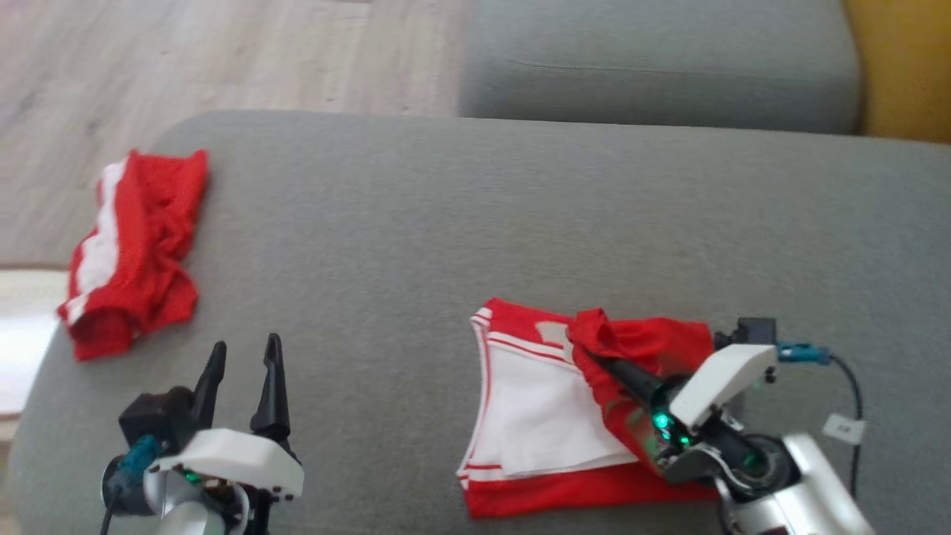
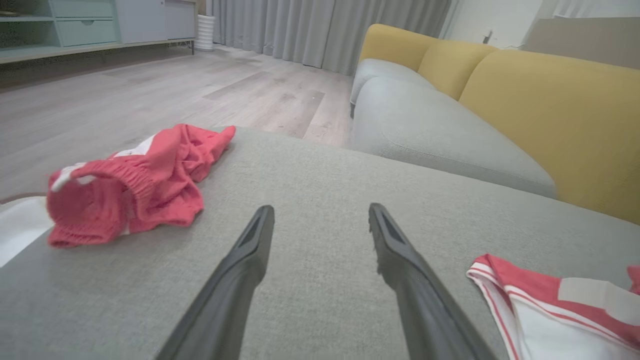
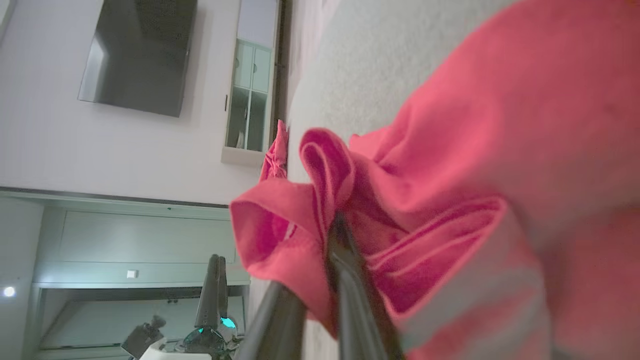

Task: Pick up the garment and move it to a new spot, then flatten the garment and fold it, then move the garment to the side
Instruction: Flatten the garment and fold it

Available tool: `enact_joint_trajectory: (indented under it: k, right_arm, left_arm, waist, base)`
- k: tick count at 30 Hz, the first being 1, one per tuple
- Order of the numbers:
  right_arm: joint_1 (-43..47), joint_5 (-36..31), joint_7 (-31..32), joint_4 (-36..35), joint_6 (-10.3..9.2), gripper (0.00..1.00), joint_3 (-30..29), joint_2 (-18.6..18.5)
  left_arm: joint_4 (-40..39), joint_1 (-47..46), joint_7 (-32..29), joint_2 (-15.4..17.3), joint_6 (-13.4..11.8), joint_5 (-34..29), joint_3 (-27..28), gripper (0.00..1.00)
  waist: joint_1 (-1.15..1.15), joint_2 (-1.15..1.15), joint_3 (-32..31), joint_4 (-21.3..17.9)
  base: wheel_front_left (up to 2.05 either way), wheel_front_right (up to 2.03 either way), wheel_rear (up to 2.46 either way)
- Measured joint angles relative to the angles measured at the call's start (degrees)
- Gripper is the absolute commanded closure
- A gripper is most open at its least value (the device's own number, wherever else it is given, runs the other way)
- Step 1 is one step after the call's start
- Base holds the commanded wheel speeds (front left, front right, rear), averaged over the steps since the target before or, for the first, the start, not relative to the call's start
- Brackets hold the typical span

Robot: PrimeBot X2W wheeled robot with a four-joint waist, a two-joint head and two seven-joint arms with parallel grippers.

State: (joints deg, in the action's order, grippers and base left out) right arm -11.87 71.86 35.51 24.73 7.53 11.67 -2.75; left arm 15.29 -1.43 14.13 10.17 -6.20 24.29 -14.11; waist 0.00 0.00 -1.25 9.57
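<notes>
1. Pinching a bunched red fold of the garment (image 1: 535,405), the right gripper (image 1: 588,354) reached in from the cushion's front right corner, its fingers pressed together on the cloth.
2. The right wrist view showed the same hold up close. The two dark fingers (image 3: 350,280) met at their tips inside a red pleat, with cloth wrapped round both sides of them.
3. The garment lay near the front edge of the grey cushion (image 1: 446,215), right of the middle. Its white panel with red stripes lay flat and faced up, and a red band ran along its near edge. The red part on its right side was gathered into folds at the gripper.
4. The left gripper (image 1: 242,355) was over the front left part of the cushion, its fingers spread and pointing toward the back edge. Only bare grey fabric showed between them in the left wrist view. Whether the tips touched the cushion could not be told.
5. Shorts (image 1: 134,253), red with a white stripe, lay crumpled at the cushion's left edge, well apart from the garment and from the right gripper.
6. Beyond the back edge stood a second grey seat (image 1: 661,67) with a yellow backrest (image 2: 550,110). Pale wooden floor (image 1: 208,59) lay past the back left corner.
7. A dark cable with a blue plug (image 1: 804,352) ran from the right wrist.
</notes>
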Motion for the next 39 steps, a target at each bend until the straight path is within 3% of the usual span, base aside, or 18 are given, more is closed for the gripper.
enact_joint_trajectory:
  k: [6,14,15,16,17,23,27,34,37,39]
  right_arm:
    - [-6.3,7.8,-7.6,8.2,0.0,1.0,6.4,-0.1]
    - [-11.2,13.0,-11.7,17.7,0.0,1.0,13.6,-0.1]
    - [-11.5,13.4,-12.1,18.7,0.0,0.59,14.4,-0.1]
    - [-11.7,14.1,-12.3,19.4,0.0,0.12,15.2,-0.1]
    - [-12.0,14.7,-12.3,20.0,0.0,0.0,16.1,-0.1]
    - [-13.6,16.0,-14.6,18.6,0.0,0.0,17.9,-0.2]
    - [-13.5,15.8,-16.7,11.4,0.0,0.0,16.8,-2.0]
    - [-10.7,10.8,-25.5,-1.1,0.0,0.0,10.7,-12.7]
    - [-7.7,3.3,-31.4,-3.8,0.0,0.0,9.5,-17.4]
    - [-6.1,-5.2,-36.5,-4.1,0.0,0.0,9.4,-20.1]
  left_arm:
    - [0.5,0.0,0.0,0.1,0.1,0.0,-0.1,0.0]
    - [0.9,0.0,0.0,0.1,0.1,0.0,-0.1,0.0]
    - [0.9,0.0,0.0,0.1,0.0,0.0,-0.1,0.0]
    - [0.9,0.0,0.0,0.1,-0.2,0.1,-0.1,0.0]
    - [0.9,0.0,0.0,0.1,-0.4,0.1,-0.1,0.0]
    - [0.9,0.0,0.0,0.2,-0.5,0.2,0.0,0.0]
    - [0.8,0.0,0.0,0.2,-1.0,0.2,0.0,0.0]
    - [0.0,0.1,0.0,0.2,-1.4,0.7,0.0,0.0]
    - [-0.6,0.2,0.0,0.2,-1.4,0.7,0.1,0.0]
    - [-1.1,0.2,0.1,0.2,-1.4,0.7,0.1,0.0]
  waist:
    - [0.0,0.0,0.0,4.6]
    - [0.0,0.0,0.8,7.3]
    - [0.0,0.0,0.9,7.3]
    - [0.0,0.0,1.0,7.3]
    - [0.0,0.0,1.0,7.3]
    - [0.0,0.0,0.7,5.9]
    - [0.0,0.0,0.2,4.6]
    - [0.0,0.0,-0.6,1.9]
    - [0.0,0.0,-0.7,0.9]
    - [0.0,0.0,-0.6,0.3]
  base:
    - [0.0,0.0,0.0]
    - [0.0,0.0,0.0]
    - [0.0,0.0,0.0]
    - [0.0,0.0,0.0]
    - [0.0,0.0,0.0]
    - [0.0,0.0,0.0]
    - [0.0,0.0,0.0]
    - [0.0,0.0,0.0]
    - [0.0,0.0,0.0]
    - [0.0,0.0,0.0]
